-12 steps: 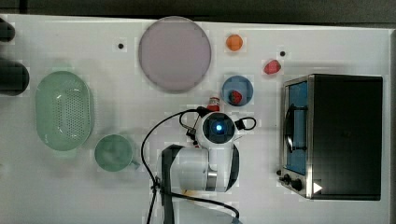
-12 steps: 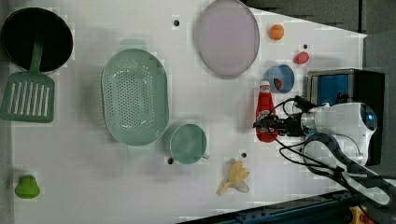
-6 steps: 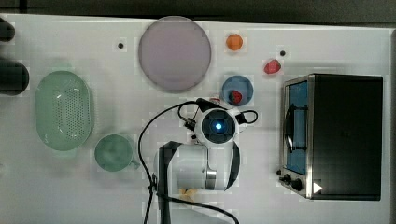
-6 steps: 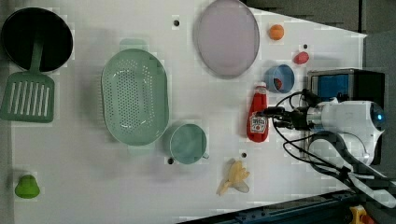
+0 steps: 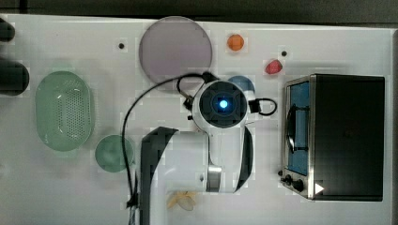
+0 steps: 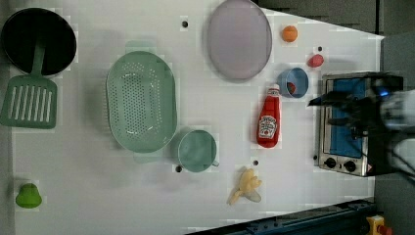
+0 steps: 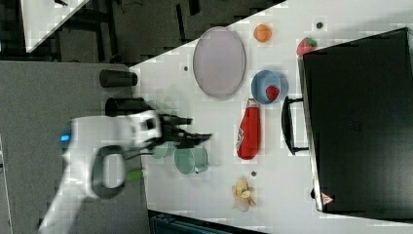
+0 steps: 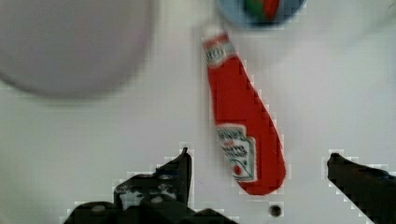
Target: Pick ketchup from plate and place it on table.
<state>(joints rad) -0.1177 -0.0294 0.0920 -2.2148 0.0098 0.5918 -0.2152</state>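
Wrist view: ketchup down on table, fingers wide

Wrist view shows my gripper [image 8: 259, 163] spread wide, holding nothing. Ketchup [image 6: 269, 116] lies flat on the table [image 6: 147, 196], off the plate [image 6: 239, 39], cap near the blue bowl [image 6: 292, 82]. Placement looks done. Handling guess: light plastic squeeze bottle, walls soft, smooth and a bit slippery, rolls when on its side. Best hold looks like across the wide labelled body, moderate squeeze, not the tapering neck.
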